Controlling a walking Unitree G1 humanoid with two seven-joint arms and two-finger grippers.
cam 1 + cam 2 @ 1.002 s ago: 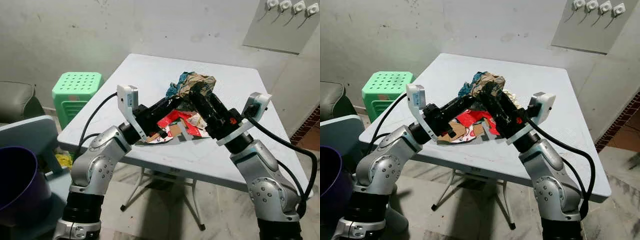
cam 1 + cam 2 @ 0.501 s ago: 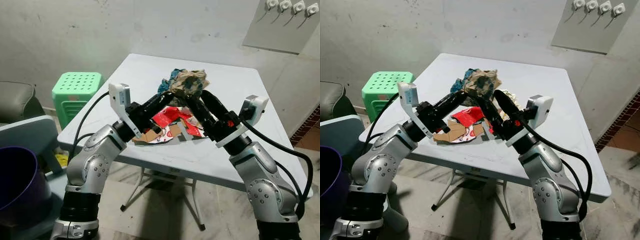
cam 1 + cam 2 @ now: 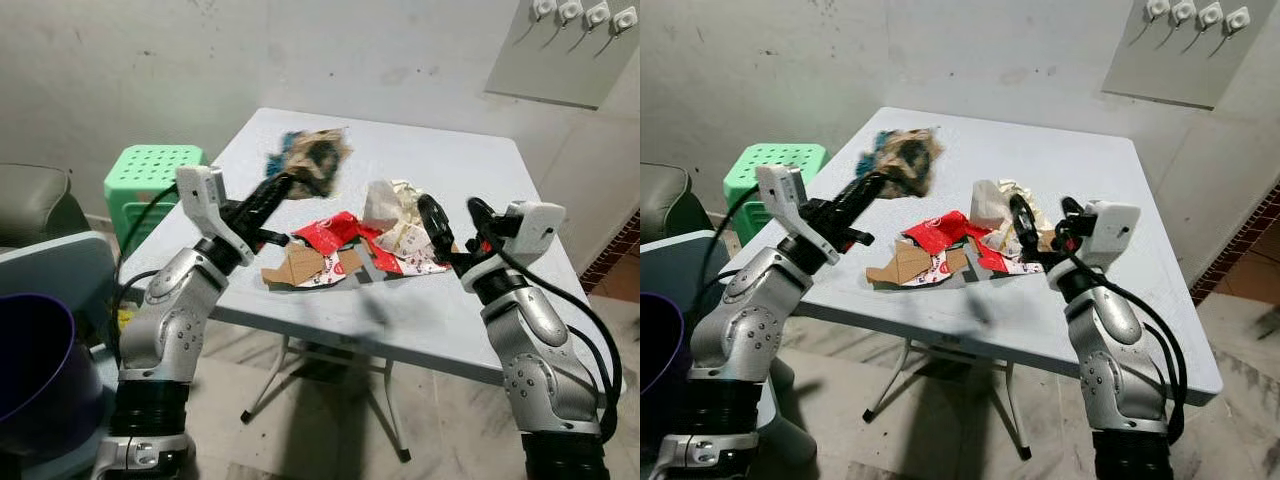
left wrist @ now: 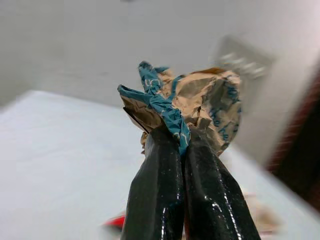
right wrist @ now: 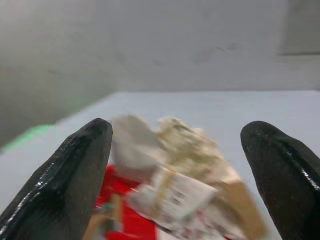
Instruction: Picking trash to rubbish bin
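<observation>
My left gripper (image 3: 285, 185) is shut on a crumpled brown and teal paper wrapper (image 3: 312, 156), held up above the left part of the white table (image 3: 480, 170). The wrapper (image 4: 200, 102) bulges out past the closed fingertips in the left wrist view. A pile of trash lies on the table: red wrappers (image 3: 335, 232), torn cardboard (image 3: 295, 267) and crumpled white paper (image 3: 395, 208). My right gripper (image 3: 455, 222) stands open at the right side of that pile, nothing between its fingers (image 5: 70, 175). A dark purple rubbish bin (image 3: 30, 365) stands on a chair seat at the far left.
A green plastic stool (image 3: 150, 180) is beside the table's left edge. A grey chair back (image 3: 55, 275) rises next to the bin. The wall runs behind the table, with a panel of hooks (image 3: 575, 45) at upper right.
My left gripper has carried the brown and teal wrapper left, off the pile. The right gripper has let go of it, opened and drawn back to the right.
</observation>
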